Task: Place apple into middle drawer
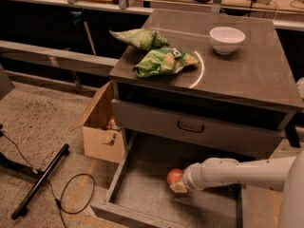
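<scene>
The apple [174,176] is small, round and red-orange. It sits low inside the open middle drawer [142,194], a wide grey metal drawer pulled out under the cabinet. My gripper [177,185] reaches in from the right on a white arm and is at the apple, its tip right against the apple's lower right side. The apple looks close to or on the drawer floor.
On the cabinet top [247,75] lie two green snack bags [161,61] and a white bowl [226,39]. A closed drawer front with a dark handle [191,127] is above the open drawer. An open cardboard box [100,127] stands at the left, with a black cable [76,194] on the floor.
</scene>
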Available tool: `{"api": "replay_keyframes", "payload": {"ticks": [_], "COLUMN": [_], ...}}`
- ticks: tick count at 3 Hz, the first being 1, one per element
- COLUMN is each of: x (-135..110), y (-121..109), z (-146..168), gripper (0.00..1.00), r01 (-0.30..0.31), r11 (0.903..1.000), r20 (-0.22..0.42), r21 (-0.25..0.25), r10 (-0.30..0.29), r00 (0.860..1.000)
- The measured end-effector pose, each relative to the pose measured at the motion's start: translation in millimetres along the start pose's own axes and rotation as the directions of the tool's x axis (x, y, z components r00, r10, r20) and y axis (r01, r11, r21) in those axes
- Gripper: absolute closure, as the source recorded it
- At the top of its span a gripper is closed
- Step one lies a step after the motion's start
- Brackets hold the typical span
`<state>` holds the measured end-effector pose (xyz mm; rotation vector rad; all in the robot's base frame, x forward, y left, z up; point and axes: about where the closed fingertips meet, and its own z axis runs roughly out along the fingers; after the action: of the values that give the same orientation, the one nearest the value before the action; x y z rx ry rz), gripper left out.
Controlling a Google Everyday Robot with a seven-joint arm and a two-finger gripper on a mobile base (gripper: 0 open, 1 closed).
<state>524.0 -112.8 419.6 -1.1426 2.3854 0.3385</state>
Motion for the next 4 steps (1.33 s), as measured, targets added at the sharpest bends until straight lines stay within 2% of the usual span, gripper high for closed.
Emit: {"api": "replay_keyframes", "payload": {"ticks": [1,2,3,4], "x": [3.4,3.1,10.1,30.7], "y": [-14.3,-38.6,-73.1,-107.0], "z": [-40.1,-91.7,-153.1,-188.7], "gripper": [0.00,0.00,0.00,0.00], "r01": [0.029,0.060,0.090,0.075], "r11": [0.9989,0.9945,0.9857,0.9870], "r20": [-0.027,-0.047,-0.087,-0.129], "r21": [0.038,0.087,0.142,0.142], "r10": [-0.028,-0.056,-0.079,-0.057], "r00": [0.999,0.997,0.993,0.990]}}
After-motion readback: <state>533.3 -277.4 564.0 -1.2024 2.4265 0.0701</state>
